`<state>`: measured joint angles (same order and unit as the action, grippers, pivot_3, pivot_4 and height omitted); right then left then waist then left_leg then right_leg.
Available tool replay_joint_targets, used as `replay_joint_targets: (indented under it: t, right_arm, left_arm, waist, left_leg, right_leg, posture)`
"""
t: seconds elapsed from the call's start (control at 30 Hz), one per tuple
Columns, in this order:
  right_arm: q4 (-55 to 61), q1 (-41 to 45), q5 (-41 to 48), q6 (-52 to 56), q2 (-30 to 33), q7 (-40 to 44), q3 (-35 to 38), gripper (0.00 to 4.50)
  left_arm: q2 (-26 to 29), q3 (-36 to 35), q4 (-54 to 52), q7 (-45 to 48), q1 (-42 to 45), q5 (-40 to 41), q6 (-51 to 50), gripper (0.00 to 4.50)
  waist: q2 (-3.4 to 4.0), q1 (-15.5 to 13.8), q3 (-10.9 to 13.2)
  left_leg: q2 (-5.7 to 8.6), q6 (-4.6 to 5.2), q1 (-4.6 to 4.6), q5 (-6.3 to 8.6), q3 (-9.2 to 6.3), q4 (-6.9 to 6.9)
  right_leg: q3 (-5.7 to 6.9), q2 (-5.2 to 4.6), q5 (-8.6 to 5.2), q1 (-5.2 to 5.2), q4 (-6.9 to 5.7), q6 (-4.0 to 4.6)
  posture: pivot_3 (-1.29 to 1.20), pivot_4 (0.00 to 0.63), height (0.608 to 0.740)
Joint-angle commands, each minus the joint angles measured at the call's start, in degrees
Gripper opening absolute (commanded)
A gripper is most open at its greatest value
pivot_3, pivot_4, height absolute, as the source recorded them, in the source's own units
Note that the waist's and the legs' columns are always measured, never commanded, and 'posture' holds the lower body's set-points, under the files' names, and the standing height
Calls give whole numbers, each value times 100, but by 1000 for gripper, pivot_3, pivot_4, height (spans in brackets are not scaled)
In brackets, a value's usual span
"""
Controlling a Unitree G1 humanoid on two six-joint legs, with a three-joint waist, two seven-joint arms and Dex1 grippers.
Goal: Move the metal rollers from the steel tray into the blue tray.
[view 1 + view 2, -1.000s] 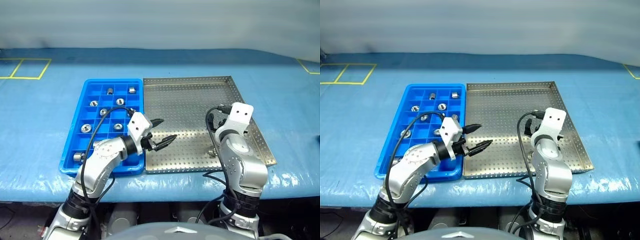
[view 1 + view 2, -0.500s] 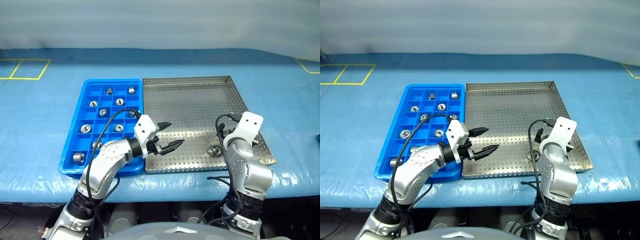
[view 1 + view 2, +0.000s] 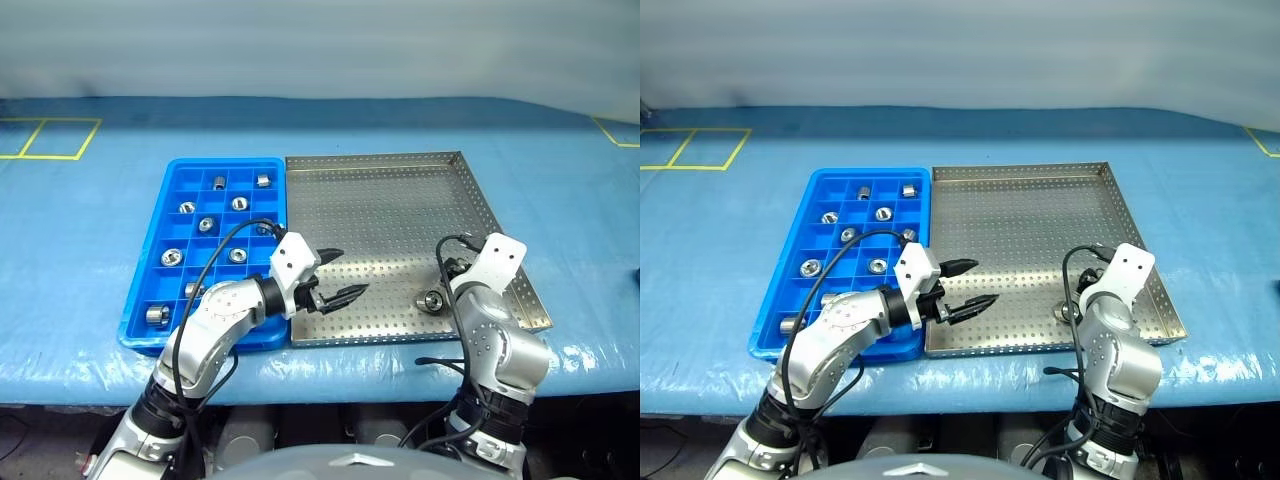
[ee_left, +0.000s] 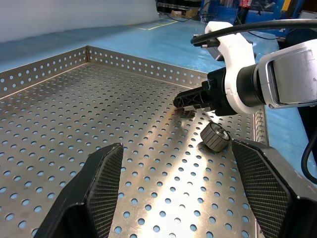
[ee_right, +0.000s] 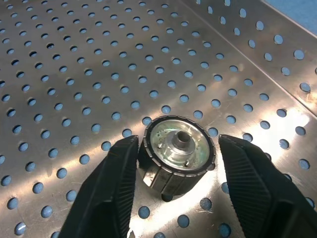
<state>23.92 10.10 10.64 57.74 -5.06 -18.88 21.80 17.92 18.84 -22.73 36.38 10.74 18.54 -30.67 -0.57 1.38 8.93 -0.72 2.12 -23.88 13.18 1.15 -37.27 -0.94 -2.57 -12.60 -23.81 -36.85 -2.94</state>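
While our right arm bends down over the near right part of the steel tray (image 3: pixel 400 200), its right gripper (image 5: pixel 173 163) points steeply at the perforated floor. In the right wrist view its two fingers (image 5: pixel 109 193) stand on either side of one roller (image 5: pixel 177 148), which lies tilted on the tray floor with its hollow face toward the camera. A thin gap shows between each finger and the roller, so we see the gripper parted around it, not yet pinching; the roller rests on the tray.

Our left arm reaches in from the near left, elbow low, forearm crossing the near right corner of the blue tray (image 3: pixel 175 180). Its left gripper (image 3: pixel 333 276) points roughly level toward the right, out over the near left part of the steel tray, fingers spread wide and holding nothing. The left wrist view looks across the tray floor between those fingers at the right gripper and the same roller beside it.

The blue tray sits touching the steel tray's left edge on the blue tabletop (image 3: pixel 560 180). Ten rollers (image 3: pixel 207 224) lie scattered through its compartments, one per cell, from the far rows to the near left corner.

Yellow tape lines (image 3: pixel 50 137) mark the tabletop at far left. We can read no writing or labels anywhere.
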Motion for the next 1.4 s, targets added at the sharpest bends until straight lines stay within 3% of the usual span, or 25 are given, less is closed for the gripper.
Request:
replay_joint_targets:
  t: [0.03,0.2,0.37,0.7,0.9,1.4]
  right_arm:
    - [104,3,121,-52,-404,-71,-7,1733]
    - [189,-9,154,-68,-306,-63,-180,1733]
    - [497,92,-91,-200,171,199,-953,1733]
    - [800,705,-103,-100,1070,1348,-2173,1733]
    - [684,1103,0,-53,1312,1956,-2621,1733]
    - [550,1518,414,66,1574,3387,-4025,1733]
  left_arm:
    - [-41,44,-221,33,51,21,101,3798]
    - [-80,8,-157,-7,30,-13,204,3798]
    - [-162,-61,-95,-180,-30,-152,399,3798]
    - [-279,-576,-134,-756,-331,-263,740,3798]
    - [2,-1052,-424,-744,-673,-144,777,3798]
    - [674,-2077,-1288,-598,-1926,196,743,3798]
  waist:
    - [0,0,0]
    - [0,1,0]
    - [3,10,1]
    - [1,-82,2]
    - [1,-137,2]
    - [-3,-633,5]
  left_leg:
    - [0,0,1,0,-1,0]
    - [0,0,2,0,0,0]
    - [-1,0,2,0,2,0]
    - [0,1,2,0,-1,-2]
    - [0,1,1,0,-4,-1]
    - [-1,1,-4,1,-16,0]
  right_leg:
    - [0,0,0,1,0,0]
    - [0,0,0,2,0,0]
    - [-2,1,0,-1,-1,0]
    - [-1,0,2,1,0,-4]
    - [3,1,8,2,-1,-8]
    - [19,-6,-1,1,5,13]
  posture:
    - [1,150,740]
    - [8,150,740]
    - [21,150,740]
    - [96,150,740]
    - [164,150,740]
    - [317,150,740]
